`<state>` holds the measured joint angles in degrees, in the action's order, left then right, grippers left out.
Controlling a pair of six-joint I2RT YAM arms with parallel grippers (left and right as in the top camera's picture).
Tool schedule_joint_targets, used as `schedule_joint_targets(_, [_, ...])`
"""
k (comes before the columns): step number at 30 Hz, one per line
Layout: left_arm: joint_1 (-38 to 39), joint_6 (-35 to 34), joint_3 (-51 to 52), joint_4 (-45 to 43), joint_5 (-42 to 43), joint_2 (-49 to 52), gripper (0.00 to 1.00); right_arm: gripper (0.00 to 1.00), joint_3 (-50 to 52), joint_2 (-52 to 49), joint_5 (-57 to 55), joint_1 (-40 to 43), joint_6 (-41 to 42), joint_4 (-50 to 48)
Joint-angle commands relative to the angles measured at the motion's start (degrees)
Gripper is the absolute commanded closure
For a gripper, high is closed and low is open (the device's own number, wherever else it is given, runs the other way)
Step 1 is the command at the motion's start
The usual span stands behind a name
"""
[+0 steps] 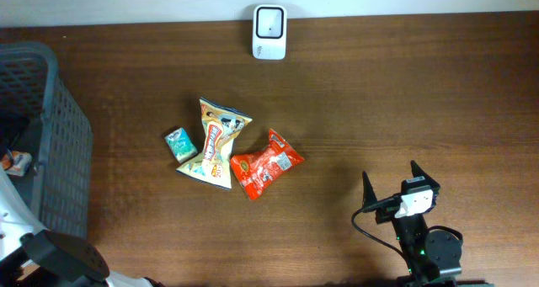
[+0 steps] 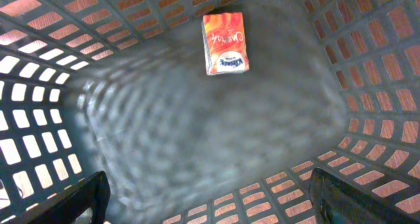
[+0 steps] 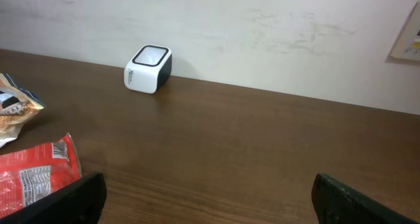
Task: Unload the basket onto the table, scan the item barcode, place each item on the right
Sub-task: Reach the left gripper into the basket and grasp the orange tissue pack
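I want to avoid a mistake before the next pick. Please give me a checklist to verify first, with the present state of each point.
1. Left gripper open and empty: ok.
2. Right gripper open and empty: ok.
3. Orange packet lies inside the basket: ok.
4. Red bag, yellow bag and teal packet lie on the table: ok.
5. Nothing stands in front of the scanner: ok.
6. Red bag shows its barcode upward: cannot tell.

Blocked mid-table by red bag (image 1: 264,162), yellow bag (image 1: 217,142) and green pack (image 1: 180,143), bunched together. Open table (image 1: 421,93) right of them, through to the scanner (image 1: 269,21) at the far edge. Walled at left by the basket (image 1: 67,152); inside, one orange packet (image 2: 225,43).
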<state>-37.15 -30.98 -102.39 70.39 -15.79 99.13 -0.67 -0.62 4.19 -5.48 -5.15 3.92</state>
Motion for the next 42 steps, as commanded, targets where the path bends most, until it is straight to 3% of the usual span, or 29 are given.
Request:
schedule_joint_targets(1, [0.3,-0.5,0.2,-1.2,0.5,-0.5,0.05,0.01,0.3,0.4,-0.1,-0.5,-0.4,0.2])
schedule_joint_targets(12, [-1.7,-0.2,7.1,-13.5,-2.4,4.0,0.05,0.01,0.3,0.4,-0.1,-0.5,-0.4,0.2])
schedule_joint_targets(23, [-6.6,11.2,8.0,-23.1,0.7,14.5,0.07,0.01,0.3,0.4,-0.1,-0.5,-0.4,0.2])
schedule_joint_targets(33, [-6.7,13.1,8.0,-25.7,1.1,24.0,0.1,0.01,0.3,0.4,-0.1,-0.5,-0.4,0.2])
schedule_joint_targets(39, [-6.9,13.1,8.0,-25.4,1.0,26.2,0.28,0.01,0.3,0.4,-0.1,-0.5,-0.4,0.2])
schedule_joint_targets(41, [-6.9,13.1,8.0,-25.4,1.0,26.2,0.52,0.01,0.3,0.4,-0.1,-0.5,-0.4,0.2])
schedule_joint_targets(42, [-6.9,13.1,8.0,-25.6,0.7,26.2,0.56,0.01,0.3,0.4,-0.1,-0.5,-0.4,0.2])
